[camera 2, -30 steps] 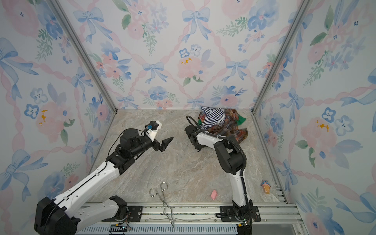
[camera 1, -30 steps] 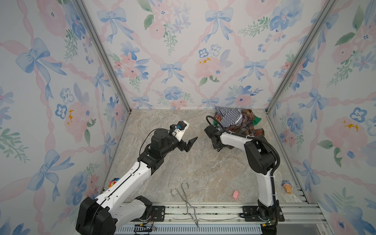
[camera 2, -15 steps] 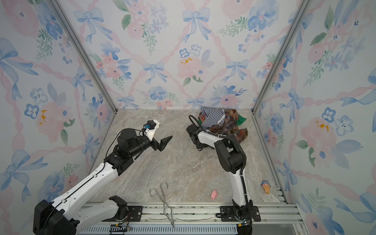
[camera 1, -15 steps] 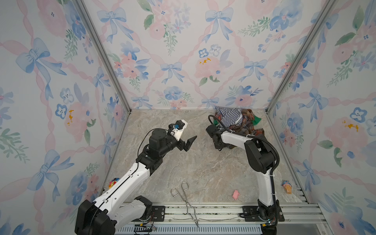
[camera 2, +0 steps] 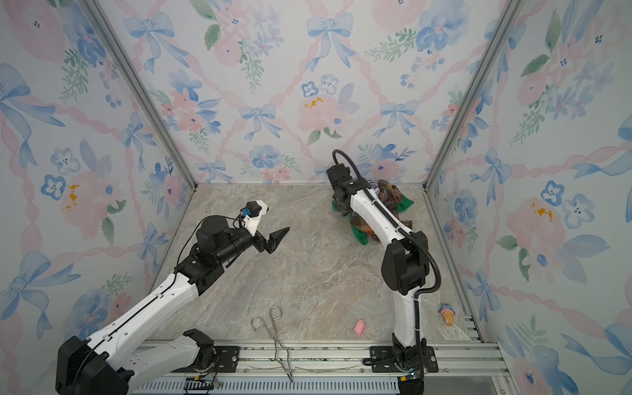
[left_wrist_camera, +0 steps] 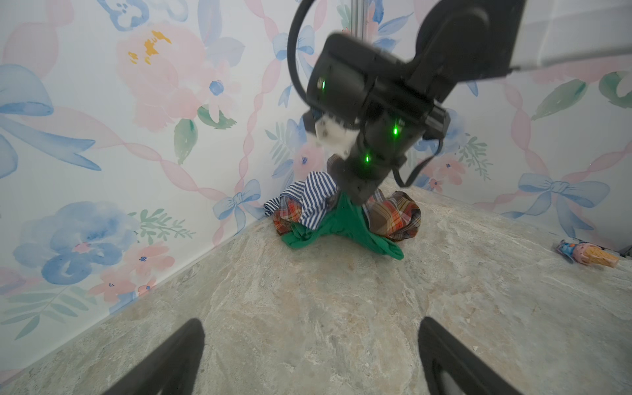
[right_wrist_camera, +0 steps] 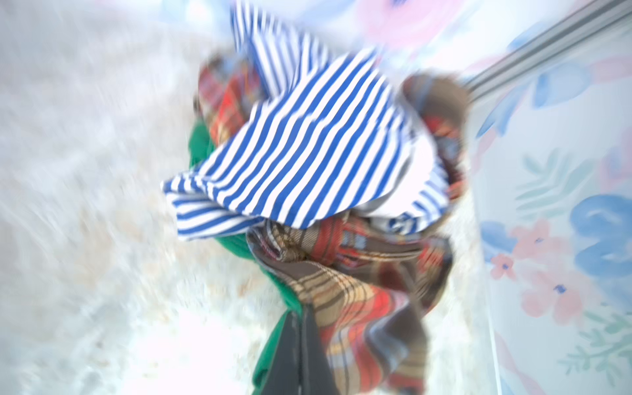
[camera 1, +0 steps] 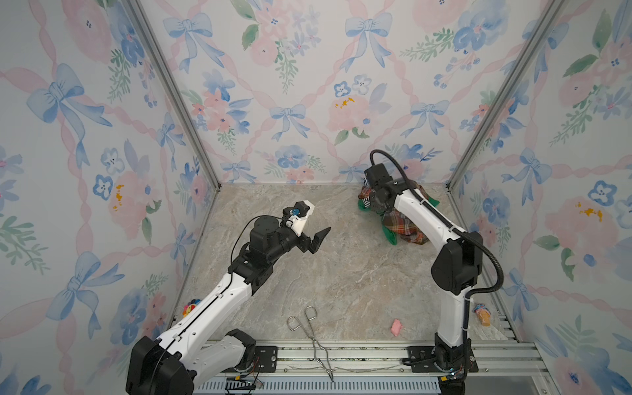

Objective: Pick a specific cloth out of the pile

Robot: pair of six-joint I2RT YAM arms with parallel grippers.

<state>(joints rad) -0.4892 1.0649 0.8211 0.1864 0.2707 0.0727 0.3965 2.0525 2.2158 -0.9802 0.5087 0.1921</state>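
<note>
The green cloth [left_wrist_camera: 342,225] is lying at the pile [left_wrist_camera: 345,212] centre-frame, long axis running lower-left to lower-right, right gripper [left_wrist_camera: 355,195] clamping its peaked middle, lifting step, next needing a clean pull free, left gripper [camera 1: 316,237] hanging wide apart.

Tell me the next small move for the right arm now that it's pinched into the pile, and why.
Probably lift the right gripper slowly up and toward the open floor. It looks shut on a peak of the green cloth, which is tented up, while the striped cloth and plaid shirt still drape over it. A slow pull should let them slide off.
</note>
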